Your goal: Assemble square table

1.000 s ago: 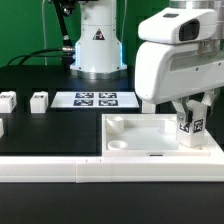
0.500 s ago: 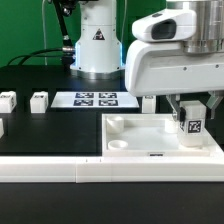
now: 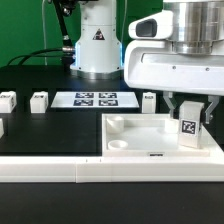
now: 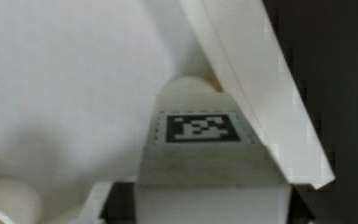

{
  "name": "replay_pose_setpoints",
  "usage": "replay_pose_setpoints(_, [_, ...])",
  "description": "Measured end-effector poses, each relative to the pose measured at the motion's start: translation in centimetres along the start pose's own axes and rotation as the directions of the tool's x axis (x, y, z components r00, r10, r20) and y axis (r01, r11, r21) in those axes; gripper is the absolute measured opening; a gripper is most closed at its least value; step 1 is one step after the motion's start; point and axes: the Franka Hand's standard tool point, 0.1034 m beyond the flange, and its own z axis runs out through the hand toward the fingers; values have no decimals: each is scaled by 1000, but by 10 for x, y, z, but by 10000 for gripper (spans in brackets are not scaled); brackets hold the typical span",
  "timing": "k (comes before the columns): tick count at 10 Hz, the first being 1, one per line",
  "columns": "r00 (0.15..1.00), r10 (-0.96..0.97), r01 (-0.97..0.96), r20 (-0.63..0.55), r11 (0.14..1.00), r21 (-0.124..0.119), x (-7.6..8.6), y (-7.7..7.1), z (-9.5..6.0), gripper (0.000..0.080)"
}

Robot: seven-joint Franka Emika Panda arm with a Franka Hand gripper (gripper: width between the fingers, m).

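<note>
The black worktop holds the big white table top by its front edge, at the exterior view's right. The tool is clenched on one small white leg, upright at the top's far right corner. Other small legs stand near the worktop's far edge.

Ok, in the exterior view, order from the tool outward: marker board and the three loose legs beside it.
From the tool:
1. Near leg, exterior view's right of marker board.
2. Marker board, centre.
3. Middle leg, exterior view's left of it.
4. Far leg, beyond it.
</note>
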Motion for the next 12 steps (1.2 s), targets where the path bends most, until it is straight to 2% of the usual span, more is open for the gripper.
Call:
replay_pose_setpoints(3, [959, 282, -282, 2, 959, -10, -1, 1, 0, 291])
replay_pose_setpoints(7, [922, 386, -386, 13, 922, -4, -1, 1, 1, 296])
replay_pose_setpoints(8, [925, 380, -380, 13, 925, -3, -1, 1, 1, 507])
replay_pose_setpoints(9, [951, 310, -310, 13, 951, 1, 0, 1, -1, 507])
replay_pose_setpoints(10, [968, 250, -250, 7, 968, 8, 1, 0, -1, 619])
replay_pose_setpoints(12, [998, 67, -67, -2, 998, 15, -1, -4, -1, 641])
